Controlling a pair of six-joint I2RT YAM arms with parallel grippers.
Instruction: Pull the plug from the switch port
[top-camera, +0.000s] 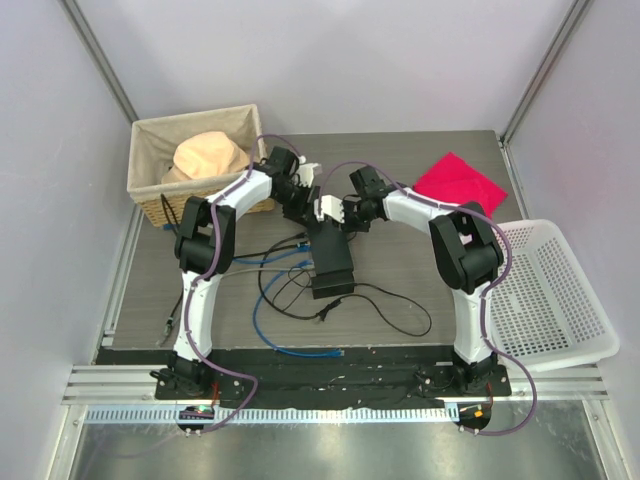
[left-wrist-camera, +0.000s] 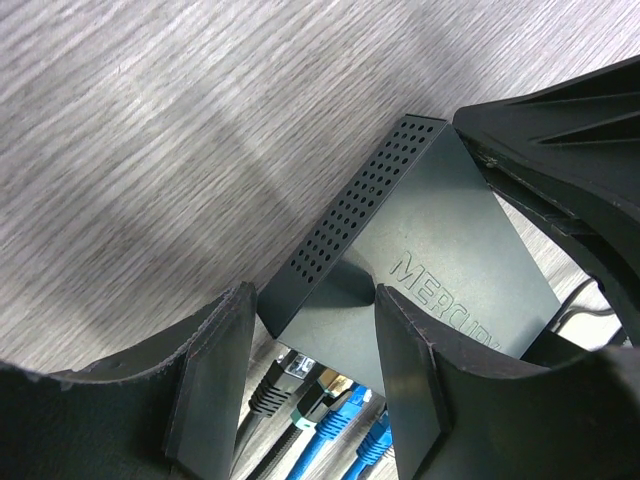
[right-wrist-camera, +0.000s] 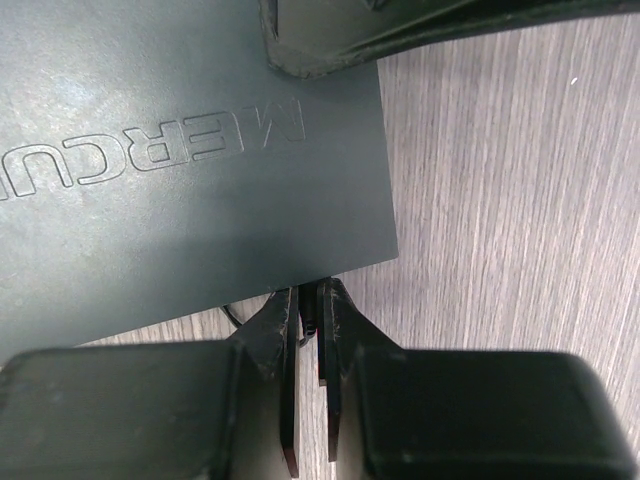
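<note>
I see the switch (top-camera: 332, 258) lying flat near the middle of the table (top-camera: 420, 290), its long side running near to far, with both arms bent in over its far end. From the left wrist view, the left gripper (left-wrist-camera: 312, 300) has its 2 fingers (left-wrist-camera: 210, 390) spread apart astride one corner of the switch (left-wrist-camera: 440, 230): one beside the perforated side wall, the other over the lettered top. I cannot tell whether either presses on it. Just below that corner a black plug (left-wrist-camera: 270, 390) and blue plugs (left-wrist-camera: 345, 410) sit in the sockets. In the right wrist view, the right gripper (right-wrist-camera: 308, 295) is pinched almost closed at the edge of the switch (right-wrist-camera: 150, 230). A thin dark bit shows in the slit, and I cannot tell what it is. From above, the left gripper (top-camera: 303, 210) and right gripper (top-camera: 338, 212) are close together. Blue cables (top-camera: 265, 320) loop off to the near left. A wicker basket (top-camera: 150, 200) holding a beige hat (top-camera: 208, 155) stands far left, a red cloth (top-camera: 460, 180) lies far right, and a white plastic basket (top-camera: 560, 330) sits right.
</note>
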